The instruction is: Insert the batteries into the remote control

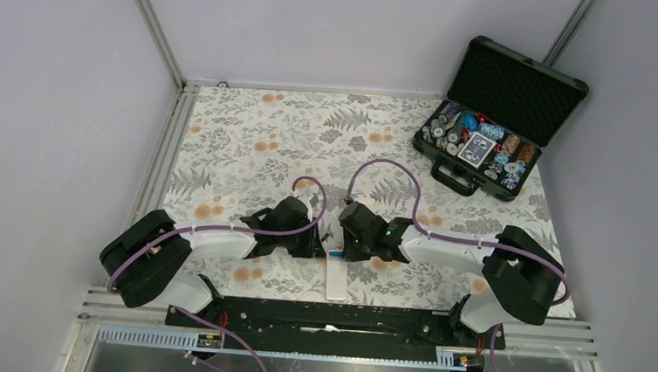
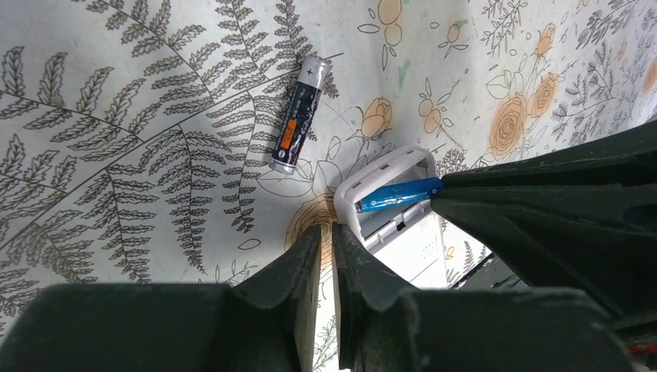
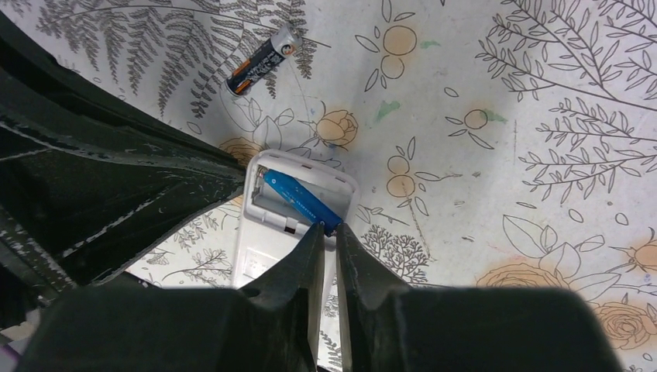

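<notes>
Left wrist view: left jaws are seen almost closed, empty, beside remote control [image 2: 391, 225] | right jaws almost closed, tips touching blue battery [image 2: 397, 195] slanted inside it | black battery [image 2: 300, 114] laid loose on worktop [image 2: 116, 194].

Left pincer [image 2: 327, 231] and right pincer [image 3: 329, 229] face each other low, both seemingly closed.

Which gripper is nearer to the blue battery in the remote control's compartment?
Right. The right gripper, shut, meets the end of the blue battery; the left gripper stands apart from it, beside the wall of the remote control.
</notes>
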Controlling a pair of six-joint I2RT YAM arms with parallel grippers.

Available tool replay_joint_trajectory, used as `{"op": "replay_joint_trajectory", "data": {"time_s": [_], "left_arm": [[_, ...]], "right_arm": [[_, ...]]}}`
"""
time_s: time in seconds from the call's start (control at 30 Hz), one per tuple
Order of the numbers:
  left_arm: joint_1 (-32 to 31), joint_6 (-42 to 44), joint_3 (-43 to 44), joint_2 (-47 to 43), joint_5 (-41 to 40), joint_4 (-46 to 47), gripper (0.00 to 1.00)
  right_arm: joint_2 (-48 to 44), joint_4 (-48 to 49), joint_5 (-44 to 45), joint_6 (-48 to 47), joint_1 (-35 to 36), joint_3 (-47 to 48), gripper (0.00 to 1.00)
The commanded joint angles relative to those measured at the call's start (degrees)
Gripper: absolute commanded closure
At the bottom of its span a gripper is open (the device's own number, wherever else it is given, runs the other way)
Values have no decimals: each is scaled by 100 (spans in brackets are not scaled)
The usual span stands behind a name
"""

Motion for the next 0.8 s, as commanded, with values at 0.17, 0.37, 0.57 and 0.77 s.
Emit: {"op": "replay_joint_trajectory", "data": {"time_s": [0.17, 0.37, 0.57, 0.77], "left_arm": [[-12, 206, 82, 260, -79, -55, 84], [-8, 247, 125, 297, -56, -54, 84], [-12, 259, 135, 274, -77, -64, 84], [-12, 259, 135, 254, -82, -55, 84]], "right_arm": [[233, 245, -69, -128, -19, 428, 86], [321, 235, -51, -201, -19, 512, 88], [421, 224, -152, -245, -19, 515, 91], [574, 143, -286, -298, -18, 533, 93]]}}
